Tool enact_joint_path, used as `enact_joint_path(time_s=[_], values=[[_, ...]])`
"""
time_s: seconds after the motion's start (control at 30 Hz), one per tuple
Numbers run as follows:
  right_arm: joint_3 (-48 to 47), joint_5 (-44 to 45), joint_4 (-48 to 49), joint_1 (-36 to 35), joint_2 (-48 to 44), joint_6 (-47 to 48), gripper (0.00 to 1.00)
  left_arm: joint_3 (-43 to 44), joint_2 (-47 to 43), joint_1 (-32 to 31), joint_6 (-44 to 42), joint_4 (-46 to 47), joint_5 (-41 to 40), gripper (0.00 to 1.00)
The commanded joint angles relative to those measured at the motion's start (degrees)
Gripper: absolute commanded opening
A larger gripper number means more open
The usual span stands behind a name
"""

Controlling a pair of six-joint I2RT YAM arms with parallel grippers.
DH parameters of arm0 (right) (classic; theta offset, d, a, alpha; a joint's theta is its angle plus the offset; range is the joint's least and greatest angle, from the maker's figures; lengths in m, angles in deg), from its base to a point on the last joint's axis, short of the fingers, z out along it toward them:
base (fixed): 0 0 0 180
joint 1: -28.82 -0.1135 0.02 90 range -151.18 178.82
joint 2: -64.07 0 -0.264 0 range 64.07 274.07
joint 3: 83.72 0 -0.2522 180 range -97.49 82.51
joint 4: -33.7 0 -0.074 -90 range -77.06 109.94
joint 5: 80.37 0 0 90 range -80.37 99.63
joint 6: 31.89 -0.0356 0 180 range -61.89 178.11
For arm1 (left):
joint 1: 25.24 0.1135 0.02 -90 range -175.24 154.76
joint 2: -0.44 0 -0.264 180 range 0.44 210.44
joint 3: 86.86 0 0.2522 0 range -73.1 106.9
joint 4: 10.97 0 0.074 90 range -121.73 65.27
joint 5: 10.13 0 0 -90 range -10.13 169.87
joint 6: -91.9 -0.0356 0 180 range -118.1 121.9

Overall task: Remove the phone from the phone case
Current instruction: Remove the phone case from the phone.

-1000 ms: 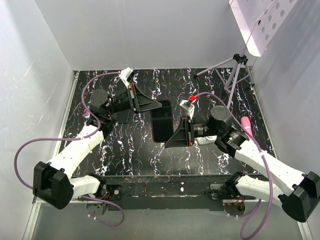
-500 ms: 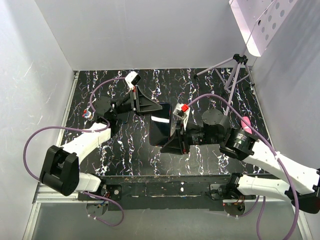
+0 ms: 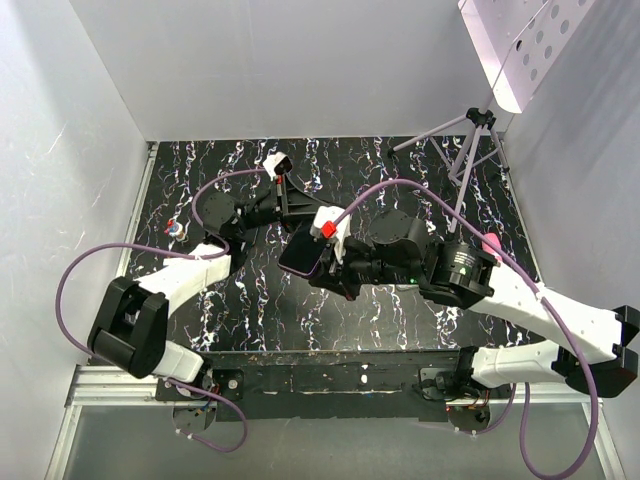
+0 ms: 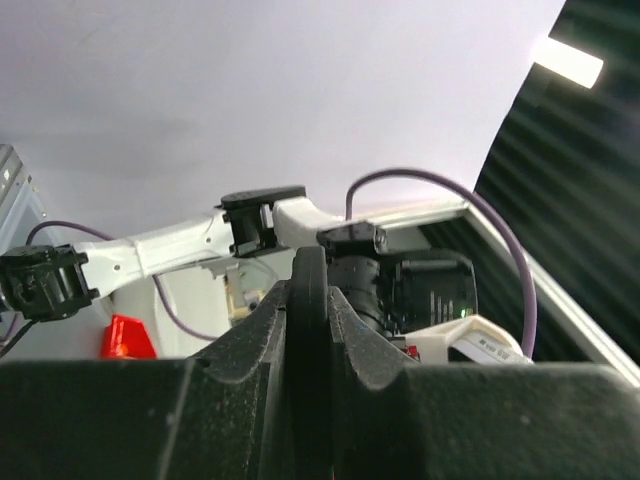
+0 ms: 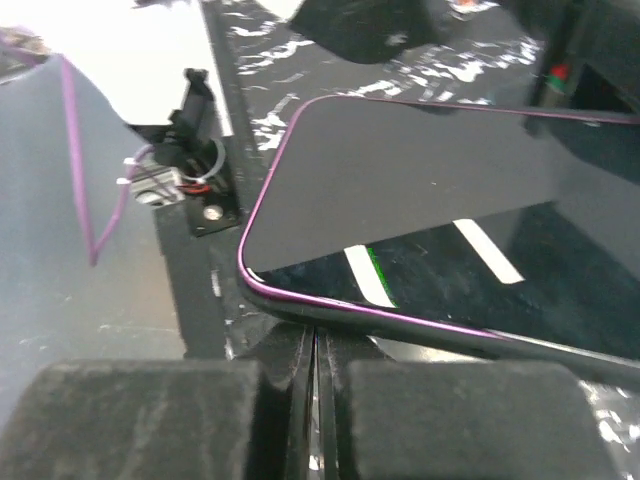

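Observation:
The phone [image 3: 303, 255], with a glossy black screen and a thin purple rim, sits in the black phone case and is raised off the table at a tilt. My left gripper [image 3: 290, 213] is at its far end. In the left wrist view the left gripper [image 4: 308, 300] is shut on a thin black edge seen end-on, the phone case [image 4: 308, 275]. My right gripper [image 3: 322, 262] is at the phone's near side. In the right wrist view the right gripper [image 5: 317, 345] is shut, its tips against the phone case's black edge [image 5: 391, 324] just below the phone [image 5: 420, 180].
The black marbled table [image 3: 400, 310] has white walls on three sides. A small tripod [image 3: 470, 150] stands at the back right. A pink object [image 3: 491, 243] lies by the right arm. A small red-topped object [image 3: 175, 228] lies at the left. A white perforated panel [image 3: 520, 50] hangs at the top right.
The phone was already held up off the table; now it is tilted and shifted left. My right gripper has moved left to its near edge. My left gripper has moved right along its far end.

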Motion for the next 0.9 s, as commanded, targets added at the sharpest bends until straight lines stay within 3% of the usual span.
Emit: enact_joint_path(time_s=[0.0, 0.13, 0.33, 0.47, 0.63, 0.73, 0.87], values=[[-1.19, 17.74, 11.06, 0.24, -1.79, 5.23, 0.01, -1.58, 0.37, -1.58, 2.65, 3.56, 0.06, 0.00], [7.87, 25.26, 11.94, 0.76, -5.73, -1.88, 0.01, -1.93, 1.51, -1.50, 5.48, 9.29, -2.31, 0.00], [19.91, 20.17, 9.57, 5.07, -15.22, -20.06, 0.04, -3.07, 0.99, -1.15, 1.09, 7.29, -4.96, 0.00], [25.28, 10.52, 12.63, 10.15, -21.99, -32.70, 0.23, -3.08, -1.55, -0.79, -7.68, -2.10, -6.01, 0.00], [28.71, -7.68, 23.34, 16.32, -24.03, -47.31, 0.43, -1.76, -7.79, -0.09, -21.39, -21.78, -10.31, 0.00], [30.21, -14.01, 31.96, 16.85, -22.72, -49.89, 0.48, -0.35, -10.96, 0.09, -26.15, -29.98, -13.13, 0.00], [29.68, -16.92, 34.87, 16.85, -20.26, -48.57, 0.50, -0.17, -10.44, 0.17, -23.98, -28.42, -12.52, 0.00]])
